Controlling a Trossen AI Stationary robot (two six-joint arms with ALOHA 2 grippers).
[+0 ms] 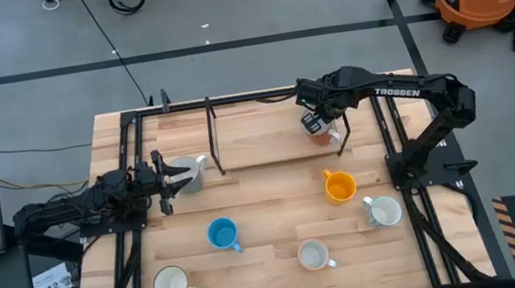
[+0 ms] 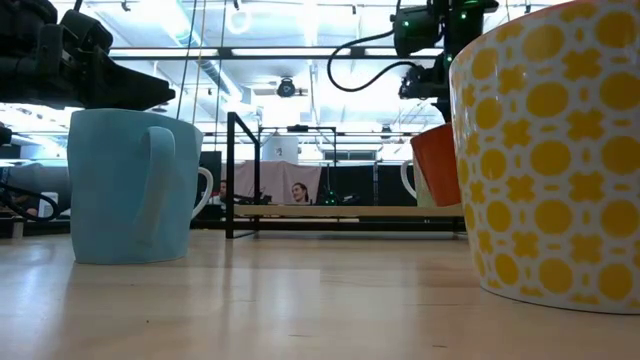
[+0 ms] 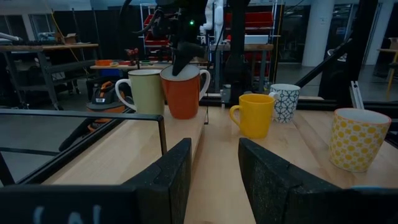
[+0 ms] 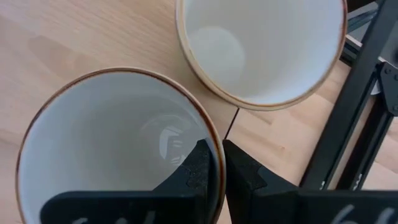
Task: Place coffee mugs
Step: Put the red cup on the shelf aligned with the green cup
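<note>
High view: right gripper (image 1: 321,127) over the reddish-brown mug (image 1: 318,136) at the far side of the table (image 1: 267,213), near the black rail. Left gripper (image 1: 173,175) at the left edge, above a grey mug (image 1: 190,175). Blue mug (image 1: 222,234), orange mug (image 1: 340,187) and three pale mugs in the near half.

Low view: blue mug (image 2: 133,185) left, yellow-patterned mug (image 2: 552,160) close right.

Left wrist view: fingers (image 3: 168,171) stand apart, nothing between them.

Right wrist view: fingers (image 4: 202,163) pinched onto the reddish-brown mug's (image 4: 112,143) rim, cream mug (image 4: 261,46) just beside.
</note>
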